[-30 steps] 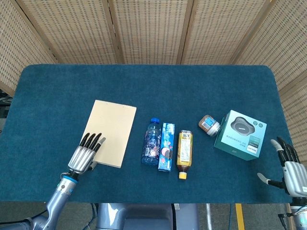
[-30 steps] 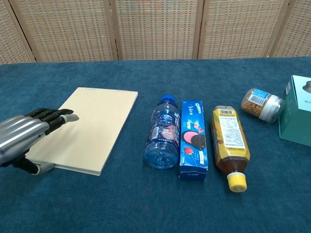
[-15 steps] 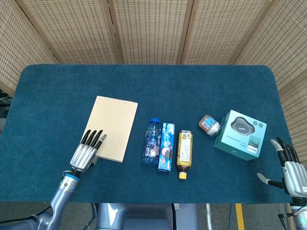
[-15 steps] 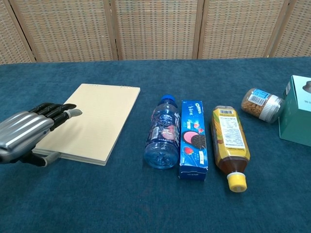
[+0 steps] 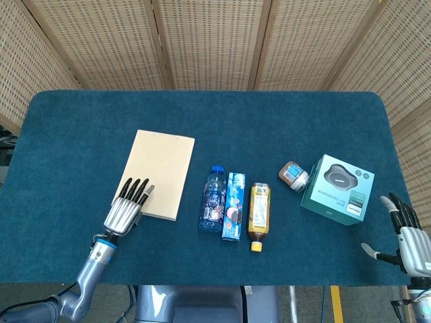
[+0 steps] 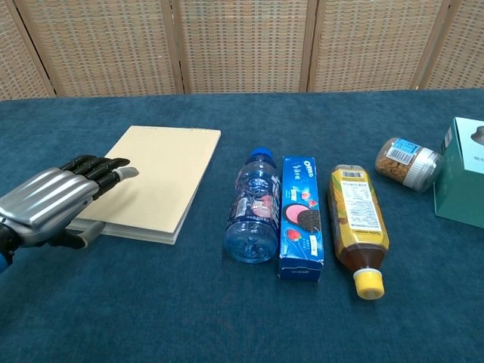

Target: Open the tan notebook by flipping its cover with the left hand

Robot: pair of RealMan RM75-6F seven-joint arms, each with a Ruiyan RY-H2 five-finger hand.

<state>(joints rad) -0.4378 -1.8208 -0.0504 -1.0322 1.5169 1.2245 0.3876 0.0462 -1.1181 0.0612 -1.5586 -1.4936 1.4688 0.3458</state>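
Since one second ago: tan notebook (image 5: 161,173) shifted away from the robot across the cloth, its near edge now further from the table's front; left hand (image 5: 125,209) advanced with it. Other items unmoved.

Item 1, tan notebook (image 6: 153,181): closed, cover flat, lying left of centre on the blue table cloth (image 5: 202,121), long side running away from the robot, slightly skewed.

Item 2, left hand (image 6: 53,202): palm down, fingers extended side by side over the notebook's near left corner, dark fingertips (image 6: 113,166) resting on or just above the cover; which, cannot be told. Thumb (image 6: 85,237) at the notebook's near edge, low against the cloth. Nothing is gripped.

Item 3, right hand (image 5: 409,237): at the table's far right front edge, fingers extended and apart, thumb out, holding nothing. Seen in head view only.

Item 4, blue water bottle (image 6: 255,209): on its side, cap pointing away from the robot, just right of the notebook.

Item 5, Oreo biscuit box (image 6: 302,215): blue, flat, touching or just beside the bottle.

Item 6, yellow drink bottle (image 6: 358,224): on its side, yellow cap toward the robot, just beside the Oreo box.

Item 7, small jar (image 6: 407,162): on its side, brown contents, just beside the teal box.

Item 8, teal product box (image 5: 337,189): right of the jar, picture of a dark device on its top.

Item 9, woven screen panels (image 5: 209,40): behind the table.
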